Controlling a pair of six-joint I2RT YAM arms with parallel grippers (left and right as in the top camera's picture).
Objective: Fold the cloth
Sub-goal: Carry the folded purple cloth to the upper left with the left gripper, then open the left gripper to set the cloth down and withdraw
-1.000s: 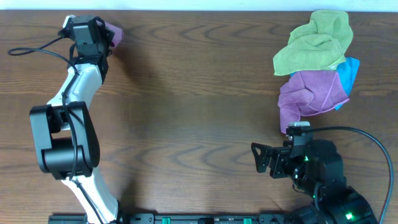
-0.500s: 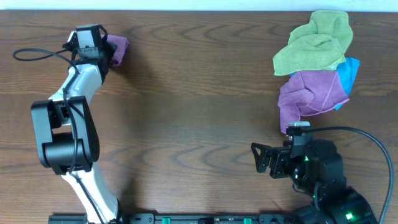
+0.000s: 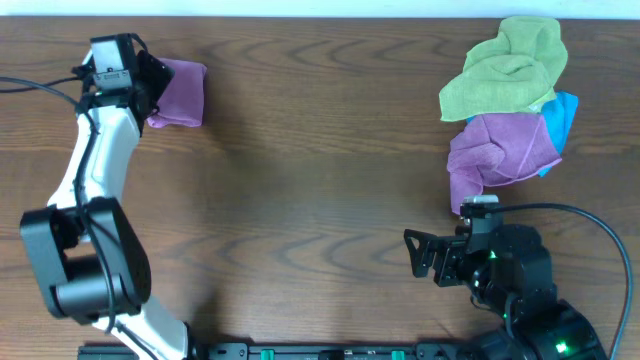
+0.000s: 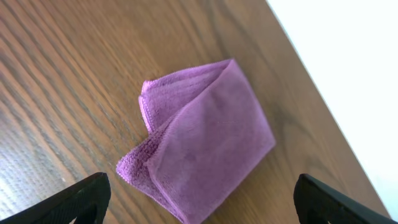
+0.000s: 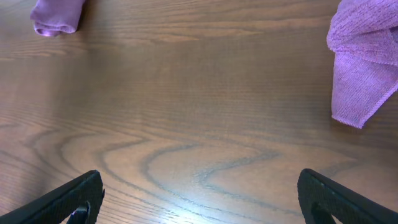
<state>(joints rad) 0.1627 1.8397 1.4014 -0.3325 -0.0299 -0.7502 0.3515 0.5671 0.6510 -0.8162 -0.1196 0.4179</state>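
Note:
A small folded purple cloth lies flat on the wooden table at the far left; the left wrist view shows its stacked layers. My left gripper hovers well above its left part, open wide and not touching it. My right gripper is well above the table at the front right, open over bare wood with nothing between its fingers. The folded cloth shows small at the far edge of the right wrist view.
At the back right lies a heap of crumpled cloths: a green one on top, a purple one below it, a blue one peeking out. The purple one's corner hangs close to my right gripper. The table's back edge runs just behind the folded cloth.
My left gripper has opened, let go of the folded purple cloth and drawn back to the left. The cloth now lies partly uncovered. The right arm has not moved.

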